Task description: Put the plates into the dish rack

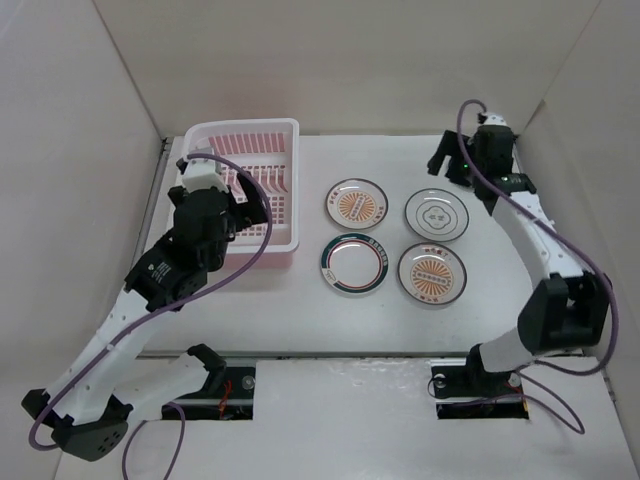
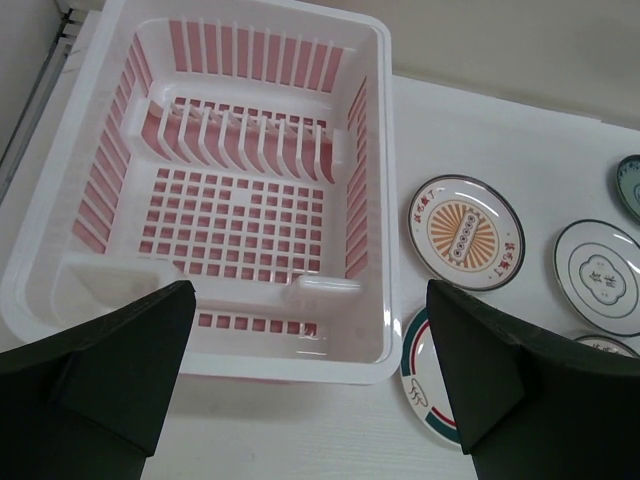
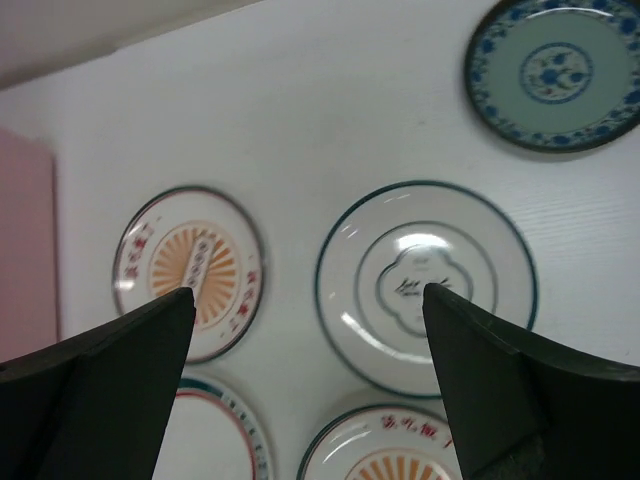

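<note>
Clearly, with our left gripper (image 2: pixel 308 295) and right gripper (image 3: pixel 306 292) both wide open and empty, we may skid the grey-rimmed white round plate (image 3: pixel 425 285) away when pinching its low rim.

Left arm (image 1: pixel 100 350) bent at the elbow and reaching forward, left fingers (image 2: pixel 110 380) spread wide apart and empty, right arm (image 1: pixel 525 232) stretched far forward, right fingers (image 3: pixel 100 370) pointing mostly left, wide apart, empty

Dish rack (image 2: pixel 300 362) glossy pink plastic w/ white rim; plates (image 3: pixel 425 285) shiny glazed; table (image 1: pixel 300 320) matt white.
</note>
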{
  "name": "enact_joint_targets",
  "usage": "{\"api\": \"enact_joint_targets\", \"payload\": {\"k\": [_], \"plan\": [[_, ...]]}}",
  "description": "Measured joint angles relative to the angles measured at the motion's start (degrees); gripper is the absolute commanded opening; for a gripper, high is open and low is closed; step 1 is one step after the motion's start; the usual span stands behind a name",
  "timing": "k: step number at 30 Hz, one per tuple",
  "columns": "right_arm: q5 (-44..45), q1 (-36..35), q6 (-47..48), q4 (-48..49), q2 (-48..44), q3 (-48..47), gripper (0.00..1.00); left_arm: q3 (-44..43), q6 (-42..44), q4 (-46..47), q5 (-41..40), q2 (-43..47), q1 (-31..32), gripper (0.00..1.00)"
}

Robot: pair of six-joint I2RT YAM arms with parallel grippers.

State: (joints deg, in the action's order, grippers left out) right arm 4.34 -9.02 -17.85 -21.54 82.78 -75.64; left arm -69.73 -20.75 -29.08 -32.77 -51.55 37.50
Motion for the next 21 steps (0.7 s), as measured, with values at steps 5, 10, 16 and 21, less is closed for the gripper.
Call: {"api": "enact_joint_targets", "payload": {"k": [5,10,16,21], "plan": [[-9.4,15.0,-2.8,8.4,11.4,-0.6,1.0,2.0,0.2,1.0,1.7,0.0,0.0,1.0],[-13.5,19.4,-4.1,12.2,20.0,-0.4,1.0,3.6,0.7,2.6,3.7,0.0,0.0,1.0],[-14.4,23.3,-6.3,14.9,20.9,0.1,1.0,4.6,1.0,3.3,6.6,0.0,0.0,1.0],[-13.7,26.7,-8.2,16.9,22.7,-0.7,1.0,4.6,1.2,4.0,7.9,0.0,0.0,1.0]]}}
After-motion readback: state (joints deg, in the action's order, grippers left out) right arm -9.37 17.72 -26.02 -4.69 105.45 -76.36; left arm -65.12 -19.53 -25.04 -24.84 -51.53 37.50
